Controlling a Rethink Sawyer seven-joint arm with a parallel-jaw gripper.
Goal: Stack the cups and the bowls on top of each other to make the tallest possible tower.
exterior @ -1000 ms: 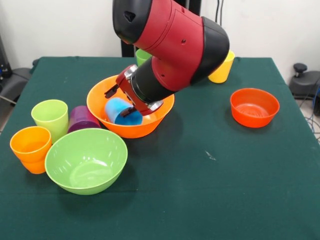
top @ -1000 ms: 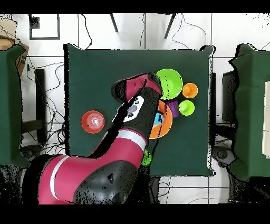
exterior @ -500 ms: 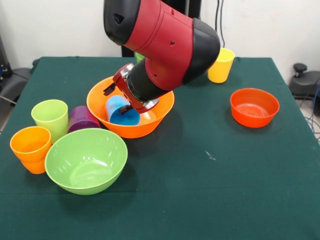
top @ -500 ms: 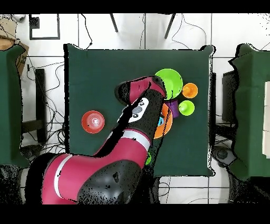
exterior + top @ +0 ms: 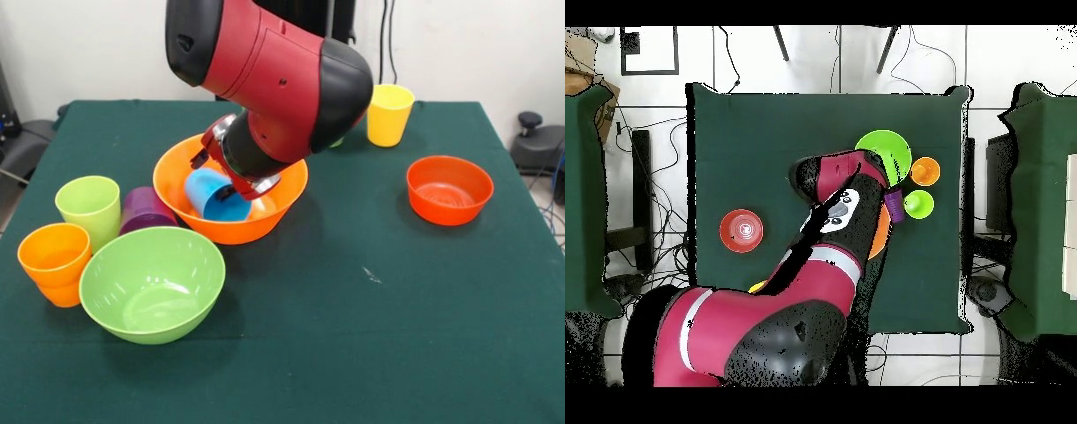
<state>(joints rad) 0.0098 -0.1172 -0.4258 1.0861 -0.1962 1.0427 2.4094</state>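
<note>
Gripper pinches the tilted blue cup inside the large orange bowl, mid-surface. Step in hand: extracting the cup. Next move likely requires lifting clear, then righting it.

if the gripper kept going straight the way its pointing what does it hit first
The gripper points down and toward the picture's left, into the large orange bowl. The blue cup sits at its tip, so past that it would likely meet the bowl's inner wall first; depth is unclear.
</note>
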